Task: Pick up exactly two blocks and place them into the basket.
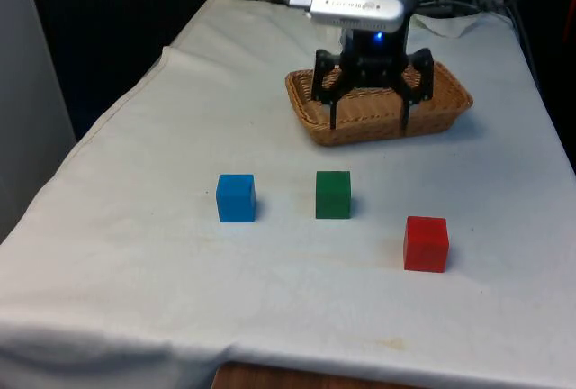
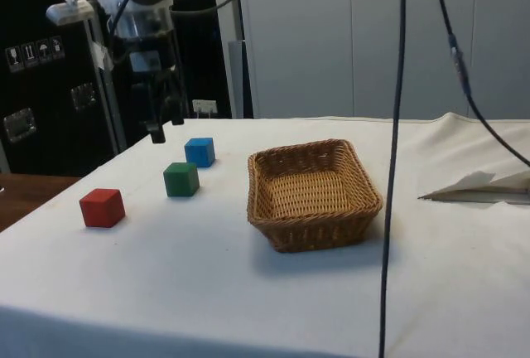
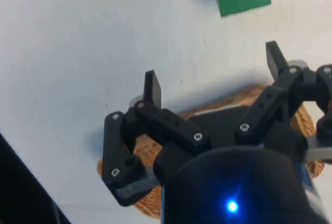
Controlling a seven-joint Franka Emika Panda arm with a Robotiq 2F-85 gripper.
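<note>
My end effector hangs open and empty above the surface. The green block sits just ahead, basket behind. I should centre over it, then descend squarely.

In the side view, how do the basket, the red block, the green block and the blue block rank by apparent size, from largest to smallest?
1. Basket, clearly the largest.
2. Red block.
3. Green block.
4. Blue block.
The three blocks differ only slightly, and the red one is nearest the camera, so they may really be the same size.
</note>
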